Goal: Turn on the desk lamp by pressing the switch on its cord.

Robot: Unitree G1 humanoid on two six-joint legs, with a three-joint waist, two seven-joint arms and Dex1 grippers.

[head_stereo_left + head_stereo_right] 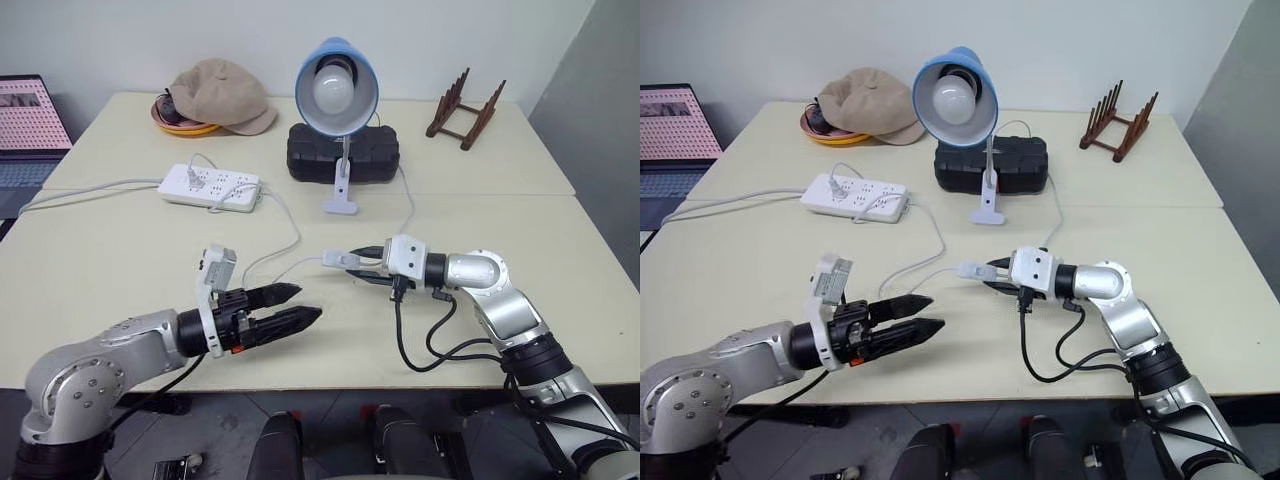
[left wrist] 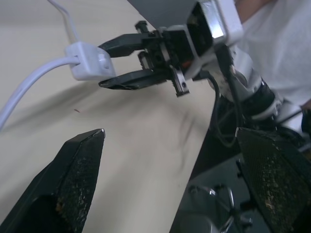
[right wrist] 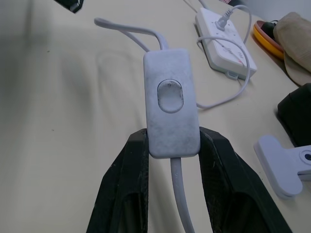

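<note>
- The switch (image 3: 171, 103) is clamped by its lower end between the two black fingers of the right gripper (image 1: 362, 262); its oval rocker button faces the wrist camera, and it is held up off the table (image 1: 120, 270).
- From the switch, the cord (image 1: 285, 222) leaves both ends: one stretch runs between the right gripper's fingers, the other curves over the table toward the power strip (image 1: 210, 187).
- The desk lamp (image 1: 337, 95) stands behind the switch, near the table's middle; its blue shade tilts forward with the white bulb unlit, and its white clip base rests on the table.
- Just behind the lamp's stem, farther from the switch, sits a black case (image 1: 343, 152).
- The left gripper (image 1: 292, 306) is on the near left side of the switch, apart from it, with its fingers spread and holding nothing; it points toward the right gripper.
- The power strip lies left of the lamp, with a plug in it and a thicker cable trailing off to the left.
- Farther back and left of the lamp, a beige cap (image 1: 222, 95) lies partly over a shallow orange dish (image 1: 185, 126); what the dish holds cannot be made out.
- A wooden rack (image 1: 465, 110) stands right of the lamp, at the table's back.
- A laptop (image 1: 30, 125) shows at the far left.
</note>
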